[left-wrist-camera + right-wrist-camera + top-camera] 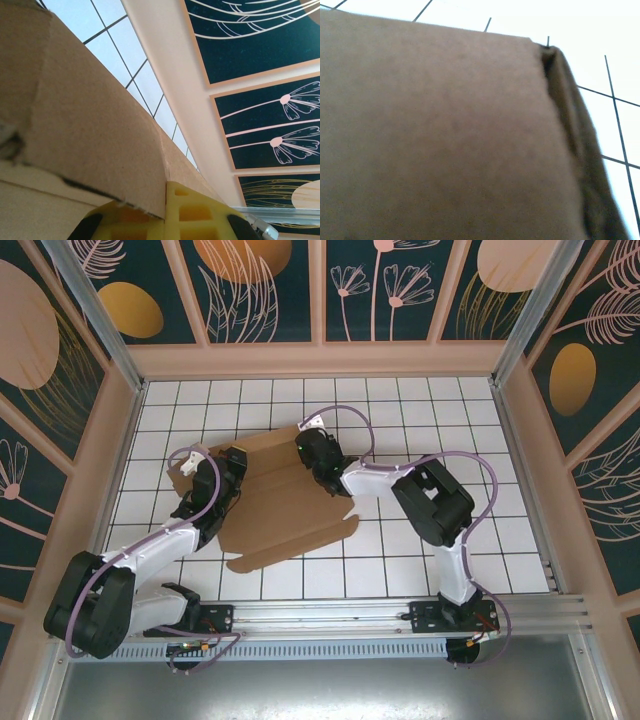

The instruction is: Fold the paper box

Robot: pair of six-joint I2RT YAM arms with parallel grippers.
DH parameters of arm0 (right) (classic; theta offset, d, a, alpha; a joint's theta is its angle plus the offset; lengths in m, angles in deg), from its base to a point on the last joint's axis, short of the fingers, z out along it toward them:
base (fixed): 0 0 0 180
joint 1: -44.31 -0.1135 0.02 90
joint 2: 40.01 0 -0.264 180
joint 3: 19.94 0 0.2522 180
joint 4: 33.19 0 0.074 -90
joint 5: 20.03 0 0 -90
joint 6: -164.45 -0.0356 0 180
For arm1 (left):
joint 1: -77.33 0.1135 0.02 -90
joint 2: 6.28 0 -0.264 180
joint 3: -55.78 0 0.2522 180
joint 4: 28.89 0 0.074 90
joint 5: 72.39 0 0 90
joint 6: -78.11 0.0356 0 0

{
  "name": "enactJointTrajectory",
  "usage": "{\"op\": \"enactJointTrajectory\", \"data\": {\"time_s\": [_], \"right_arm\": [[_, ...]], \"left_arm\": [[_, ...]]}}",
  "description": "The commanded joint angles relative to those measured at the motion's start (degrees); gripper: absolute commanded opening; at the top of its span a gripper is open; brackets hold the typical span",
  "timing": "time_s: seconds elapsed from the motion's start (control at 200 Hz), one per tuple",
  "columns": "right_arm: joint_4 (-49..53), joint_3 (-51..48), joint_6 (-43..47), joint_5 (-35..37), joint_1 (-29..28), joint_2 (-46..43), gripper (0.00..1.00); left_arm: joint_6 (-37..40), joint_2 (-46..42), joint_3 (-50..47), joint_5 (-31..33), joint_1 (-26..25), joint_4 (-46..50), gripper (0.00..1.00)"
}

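Observation:
The paper box [285, 515] is a brown cardboard sheet with flaps, lying partly folded on the middle of the white grid table. My left gripper [222, 468] is at the sheet's left side. In the left wrist view its yellow fingers [200, 215] are shut on the edge of a raised cardboard flap [75, 110]. My right gripper [318, 452] sits at the sheet's far right corner. In the right wrist view the cardboard [445, 125] lies very close, with a folded edge [570, 125] at the right; the fingers are hidden there.
Patterned walls [270, 290] enclose the table on the far, left and right sides. An aluminium rail [330, 615] carries both arm bases along the near edge. Bare grid tiles [450, 410] lie to the right of the sheet and behind it.

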Motion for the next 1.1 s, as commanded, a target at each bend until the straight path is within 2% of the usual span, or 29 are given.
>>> {"op": "enactJointTrajectory", "data": {"time_s": [0.0, 0.045, 0.105, 0.315, 0.38, 0.636, 0.756, 0.901, 1.096], "right_arm": [[8.7, 0.5, -3.0, 7.3, 0.9, 3.6, 0.15], [8.8, 0.7, -3.6, 5.9, 1.1, 3.6, 0.16], [7.1, -0.3, -3.6, 2.3, 1.4, 2.6, 0.24], [-9.8, -13.3, 1.2, -12.4, 3.0, -7.7, 0.72], [-15.4, -18.0, 3.9, -15.7, 3.4, -11.2, 0.79], [-22.8, -28.4, 7.1, -22.6, 5.4, -18.2, 0.81], [-21.2, -26.7, 6.3, -21.5, 5.8, -16.4, 0.71], [-20.6, -23.0, 6.1, -20.3, 5.9, -12.9, 0.65], [-18.0, -18.3, 5.2, -22.4, 6.5, -8.8, 0.55]], "left_arm": [[-0.5, 1.1, 0.1, -2.5, -0.5, 3.8, 0.00], [-0.6, 1.1, 0.1, -2.5, -0.6, 3.8, 0.00], [-0.6, 1.2, 0.1, -2.5, -0.6, 3.7, 0.00], [-0.6, 1.2, -0.5, -1.9, -0.6, 3.5, 0.00], [-0.6, 1.1, -1.1, -1.7, -0.6, 3.1, 0.00], [-0.6, 1.1, -1.0, -1.7, -0.8, 2.7, 0.00], [-0.8, 1.2, -0.6, -1.9, -0.8, 2.8, 0.00], [-0.6, 1.3, 0.1, -1.8, -0.8, 3.3, 0.00], [-0.5, 0.8, 0.6, -1.6, -0.8, 4.2, 0.00]]}}
